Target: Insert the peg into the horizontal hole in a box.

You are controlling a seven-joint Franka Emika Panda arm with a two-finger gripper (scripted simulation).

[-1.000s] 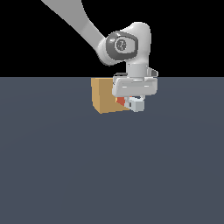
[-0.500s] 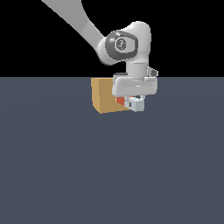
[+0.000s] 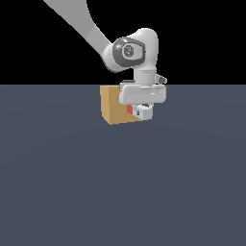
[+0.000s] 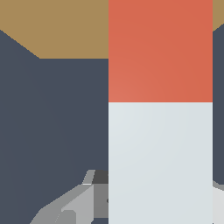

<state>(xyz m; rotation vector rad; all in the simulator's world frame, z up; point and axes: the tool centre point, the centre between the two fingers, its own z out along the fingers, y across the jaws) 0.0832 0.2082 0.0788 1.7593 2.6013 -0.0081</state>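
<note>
A white robot arm reaches down from the upper left of the exterior view, its tool [image 3: 142,111] hanging low over a flat dark blue-grey counter [image 3: 120,192]. A tan box [image 3: 114,105] sits on the counter toward the far side, and the tool is just beside it, on the exterior view's right. The tool is closed around a peg [image 3: 137,110], a square bar that is pale grey-white with a red end. In the exterior view only a small patch of red shows, right against the box's right face; the tool body hides most of the bar. From the wrist view the peg [image 4: 160,109] fills much of the picture, its red end pointing toward the box [image 4: 65,26] behind it. The hole cannot be made out in either view.
</note>
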